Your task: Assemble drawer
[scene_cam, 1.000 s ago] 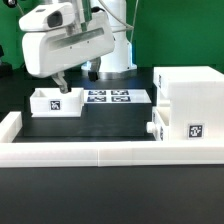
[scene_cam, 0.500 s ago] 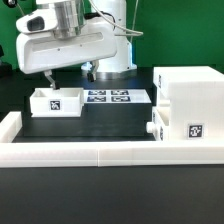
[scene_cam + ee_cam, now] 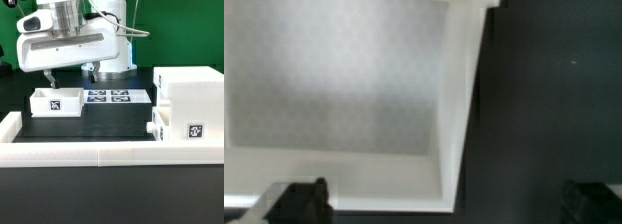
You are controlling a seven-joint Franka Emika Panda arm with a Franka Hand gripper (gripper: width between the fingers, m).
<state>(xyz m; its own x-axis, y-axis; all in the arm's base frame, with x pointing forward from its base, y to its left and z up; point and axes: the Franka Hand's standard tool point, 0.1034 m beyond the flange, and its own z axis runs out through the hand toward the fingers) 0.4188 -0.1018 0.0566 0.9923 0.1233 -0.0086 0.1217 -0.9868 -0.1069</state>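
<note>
A small white open-top tray (image 3: pixel 56 101) with a square tag on its front stands on the black table at the exterior view's left. My gripper (image 3: pixel 49 84) hangs just above its right end, apart from it. In the wrist view the gripper (image 3: pixel 443 205) is open and empty. One fingertip (image 3: pixel 299 200) is over the tray's white floor (image 3: pixel 349 90) and the other is over the black table, so the jaws straddle a tray wall (image 3: pixel 464 110). The tall white box shell (image 3: pixel 187 100) stands at the right, with a knobbed white part (image 3: pixel 153 128) low at its left side.
The marker board (image 3: pixel 108 97) lies flat between the tray and the shell. A long low white wall (image 3: pixel 90 152) borders the table's front and turns up its left side. The arm's white base stands behind the marker board.
The gripper has moved toward the exterior view's left, over the small tray's right end, and is still moving. The parts have not moved.
</note>
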